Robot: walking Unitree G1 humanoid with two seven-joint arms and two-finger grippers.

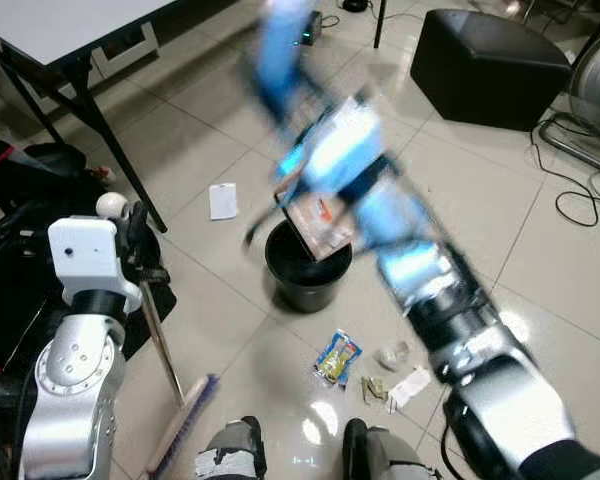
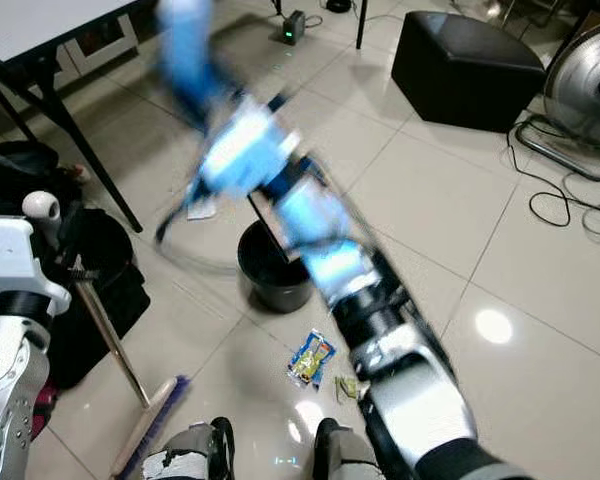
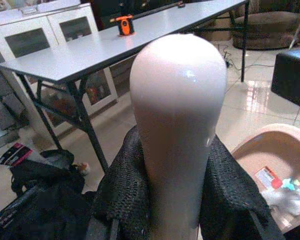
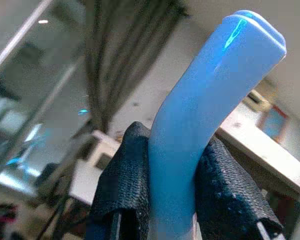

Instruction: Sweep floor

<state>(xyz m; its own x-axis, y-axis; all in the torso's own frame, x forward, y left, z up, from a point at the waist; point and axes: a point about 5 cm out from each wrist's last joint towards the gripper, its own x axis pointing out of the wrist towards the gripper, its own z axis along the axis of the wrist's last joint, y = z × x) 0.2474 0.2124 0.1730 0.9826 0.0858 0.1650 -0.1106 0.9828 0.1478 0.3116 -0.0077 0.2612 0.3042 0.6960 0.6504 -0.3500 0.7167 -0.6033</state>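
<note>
Over the black bin (image 1: 307, 268) I'm tipping the pinkish-beige dustpan (image 1: 320, 222), right hand (image 4: 172, 200) pinching its smooth plastic handle. Left hand (image 3: 175, 200) is clamping the broom (image 1: 170, 385) by its glossy white grip, bristles on the tile floor (image 1: 540, 260). Risk: w/ the arm swinging this fast, litter could miss the bin. Crinkly wrappers (image 1: 337, 358) are lying nr my feet, unswept.

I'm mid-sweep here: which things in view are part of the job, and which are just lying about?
Job:
broom, handle held by left gripper
dustpan handle held by right gripper
black bin
wrappers and scraps on the floor

Lying about:
folding table
black ottoman
fan
black bags
</note>
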